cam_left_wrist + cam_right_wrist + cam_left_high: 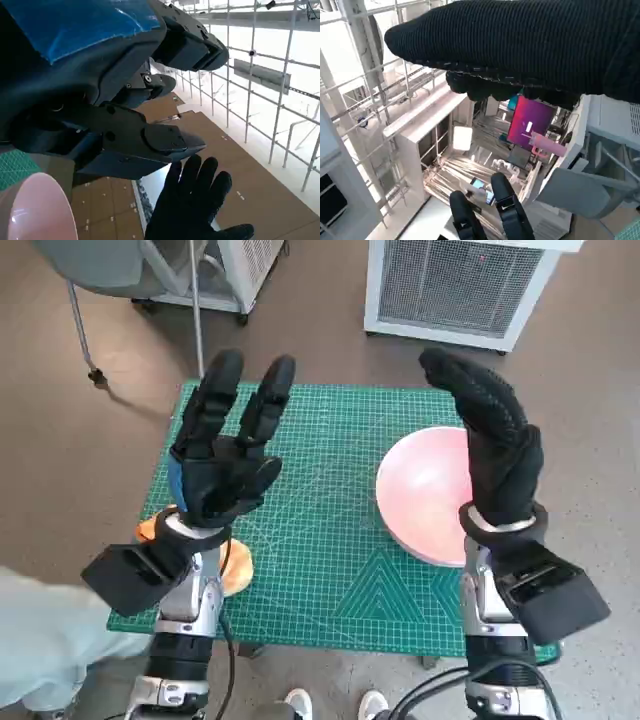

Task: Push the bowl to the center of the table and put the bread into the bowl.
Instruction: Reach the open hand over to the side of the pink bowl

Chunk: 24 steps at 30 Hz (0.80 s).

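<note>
Bread [238,567]: orange-brown piece, found at the table's near left edge, at about 7 o'clock, directly beneath the left forearm. Left hand [225,445]: raised above it, fingers spread, nothing held. Bowl [425,492]: pink, placed at 3 o'clock on the green cutting mat [320,540]. Right hand [495,440]: held over the bowl's right side, fingers extended, nothing grasped.
</note>
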Available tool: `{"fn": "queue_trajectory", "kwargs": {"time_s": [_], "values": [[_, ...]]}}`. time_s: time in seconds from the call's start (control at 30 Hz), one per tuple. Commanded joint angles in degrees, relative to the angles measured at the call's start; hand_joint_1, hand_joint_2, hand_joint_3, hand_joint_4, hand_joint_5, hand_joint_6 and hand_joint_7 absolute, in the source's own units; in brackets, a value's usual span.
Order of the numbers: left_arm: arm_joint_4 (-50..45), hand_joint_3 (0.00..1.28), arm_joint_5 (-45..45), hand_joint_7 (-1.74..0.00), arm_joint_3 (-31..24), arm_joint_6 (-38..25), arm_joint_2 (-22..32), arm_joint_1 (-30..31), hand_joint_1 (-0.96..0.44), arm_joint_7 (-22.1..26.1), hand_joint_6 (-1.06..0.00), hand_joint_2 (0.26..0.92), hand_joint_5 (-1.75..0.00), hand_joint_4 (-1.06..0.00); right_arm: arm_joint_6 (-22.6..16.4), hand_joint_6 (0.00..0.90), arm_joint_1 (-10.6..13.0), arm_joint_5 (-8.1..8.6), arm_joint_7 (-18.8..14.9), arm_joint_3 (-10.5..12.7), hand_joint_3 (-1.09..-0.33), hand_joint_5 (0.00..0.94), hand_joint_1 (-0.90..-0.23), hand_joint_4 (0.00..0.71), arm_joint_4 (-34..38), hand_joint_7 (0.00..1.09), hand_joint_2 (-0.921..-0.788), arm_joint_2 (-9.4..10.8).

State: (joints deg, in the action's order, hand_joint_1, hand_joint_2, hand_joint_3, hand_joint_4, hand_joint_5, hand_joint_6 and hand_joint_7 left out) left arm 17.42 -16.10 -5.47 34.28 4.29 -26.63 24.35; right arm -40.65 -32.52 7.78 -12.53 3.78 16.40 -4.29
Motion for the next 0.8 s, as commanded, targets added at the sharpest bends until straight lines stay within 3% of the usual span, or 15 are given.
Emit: {"fn": "queue_trajectory", "kwargs": {"time_s": [0.03,0.8], "values": [[0.08,0.23,0.15,-0.01,0.14,0.44,0.16,0.48,-0.06,0.27,-0.5,0.921,0.0,-0.36,0.87,-0.001,1.52,0.16,-0.09,-0.1,-0.808,0.024,-0.512,0.268,-0.03,0.68,-0.921,-0.03],[0.12,0.23,0.23,-0.01,0.12,0.21,0.24,0.37,-0.06,0.62,-0.51,0.921,0.0,-0.36,0.93,-0.001,1.52,-0.01,0.12,0.26,-0.811,0.026,-0.502,0.274,0.09,0.68,-0.921,-0.2]]}}
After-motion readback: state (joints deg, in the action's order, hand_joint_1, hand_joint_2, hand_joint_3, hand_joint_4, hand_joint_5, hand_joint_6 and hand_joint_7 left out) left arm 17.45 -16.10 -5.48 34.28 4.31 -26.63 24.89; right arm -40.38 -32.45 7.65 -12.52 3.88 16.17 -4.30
